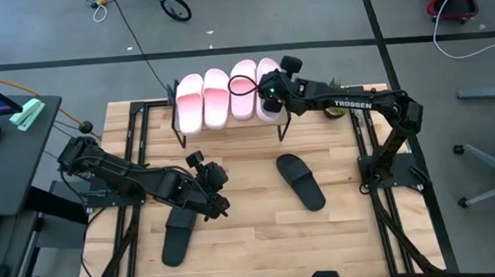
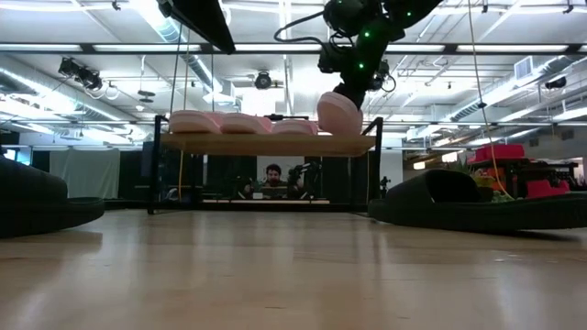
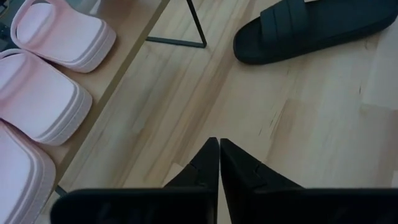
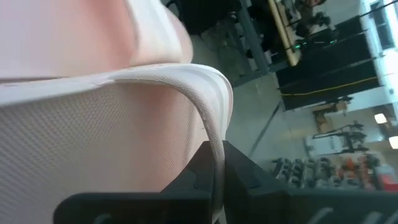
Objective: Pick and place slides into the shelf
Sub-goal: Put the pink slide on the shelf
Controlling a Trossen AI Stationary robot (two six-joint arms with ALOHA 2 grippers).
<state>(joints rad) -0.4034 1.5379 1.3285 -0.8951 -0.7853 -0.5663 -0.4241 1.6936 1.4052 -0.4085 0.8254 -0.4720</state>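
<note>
High view: the shelf stands at upper centre of the tabletop, with four pink slides side by side on it. The right tool sits over the rightmost pink slide, pinching its edge. Two black slides lie on the tabletop: one at centre right, one at lower left, just beside the left tool, whose fingers are pressed together on nothing.

Low view: the rightmost pink slide is tilted up on the shelf's right end, not yet lying flat.

Left wrist view: the shut left tool hangs above bare wood; a black slide lies at upper right.

Right wrist view: the right tool nips a thin pink rim.

These slides look light, soft and springy; the strap or the sole's edge seems the best place to hold.
</note>
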